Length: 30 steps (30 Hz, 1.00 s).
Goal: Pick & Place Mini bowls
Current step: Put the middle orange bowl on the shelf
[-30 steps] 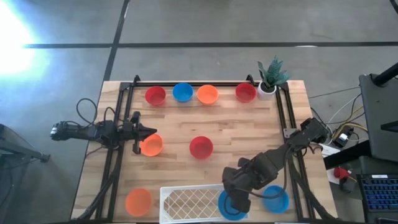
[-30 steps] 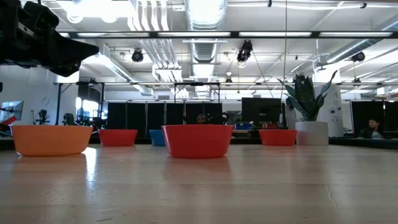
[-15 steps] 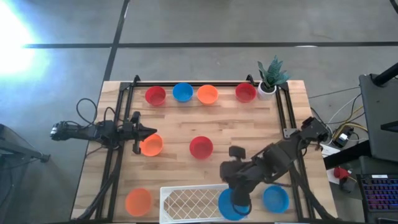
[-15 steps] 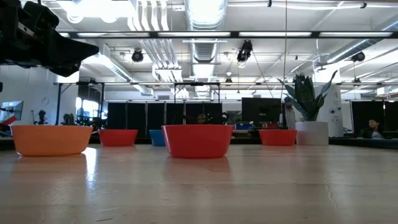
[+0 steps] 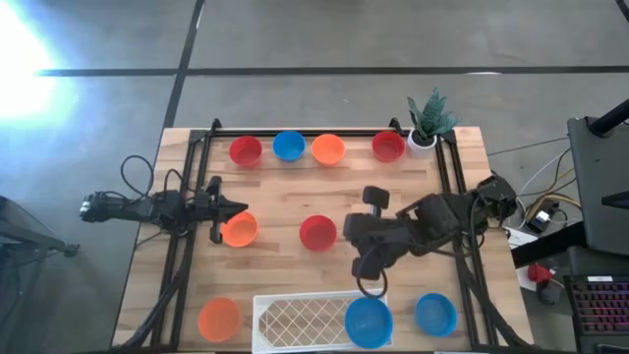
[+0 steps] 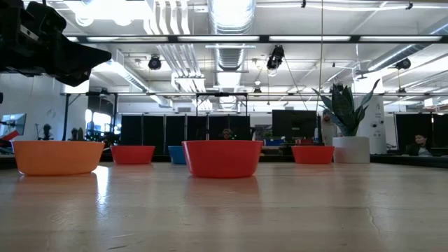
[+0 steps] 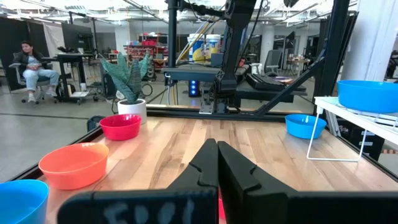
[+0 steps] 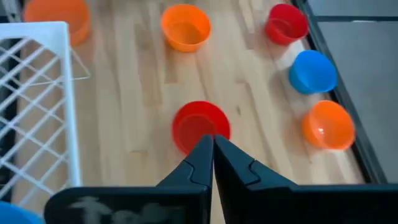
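Our right gripper has its fingers pressed together on nothing, hovering over mid-table just beside the centre red bowl, which sits just beyond the tips. Near it, we see a blue bowl resting on the white lattice tray, and another blue bowl on the wood alongside. Our left gripper, fingers together too, waits at the left edge beside an orange bowl. Along the far edge we have red, blue, orange and red bowls, all empty.
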Each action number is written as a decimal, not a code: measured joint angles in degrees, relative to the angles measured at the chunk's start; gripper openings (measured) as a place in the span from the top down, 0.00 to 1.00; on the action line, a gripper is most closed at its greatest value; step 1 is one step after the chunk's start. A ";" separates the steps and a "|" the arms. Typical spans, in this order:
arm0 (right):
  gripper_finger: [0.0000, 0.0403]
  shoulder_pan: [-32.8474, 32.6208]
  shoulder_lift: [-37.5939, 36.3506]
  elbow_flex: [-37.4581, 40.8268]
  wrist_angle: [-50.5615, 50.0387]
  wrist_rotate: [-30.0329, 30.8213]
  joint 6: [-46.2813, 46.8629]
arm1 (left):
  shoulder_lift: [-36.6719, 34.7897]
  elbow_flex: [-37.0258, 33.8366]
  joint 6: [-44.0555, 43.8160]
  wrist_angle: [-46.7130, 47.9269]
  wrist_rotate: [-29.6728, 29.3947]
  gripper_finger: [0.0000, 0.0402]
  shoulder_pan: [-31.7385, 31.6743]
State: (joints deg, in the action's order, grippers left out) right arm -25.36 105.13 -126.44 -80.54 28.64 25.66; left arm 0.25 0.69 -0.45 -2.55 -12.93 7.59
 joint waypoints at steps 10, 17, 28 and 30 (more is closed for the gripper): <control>0.98 1.94 -3.65 0.55 -0.30 -0.26 -4.99 | 0.00 0.00 -4.97 -0.02 0.02 1.00 -0.02; 0.98 2.70 -7.88 1.80 -0.33 0.04 -5.85 | -0.02 0.07 -4.76 -5.27 -0.12 1.00 -0.02; 0.98 7.15 -20.09 17.37 6.10 0.01 -4.72 | 9.06 9.79 1.91 -0.23 -4.16 1.00 -0.02; 0.98 7.21 -22.68 21.01 9.34 -0.14 -4.89 | 12.52 12.78 0.54 2.64 -5.61 1.00 0.00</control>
State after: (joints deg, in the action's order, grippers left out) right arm -18.15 82.45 -105.43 -71.20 28.51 20.77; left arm 12.77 13.47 0.10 0.10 -18.54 7.59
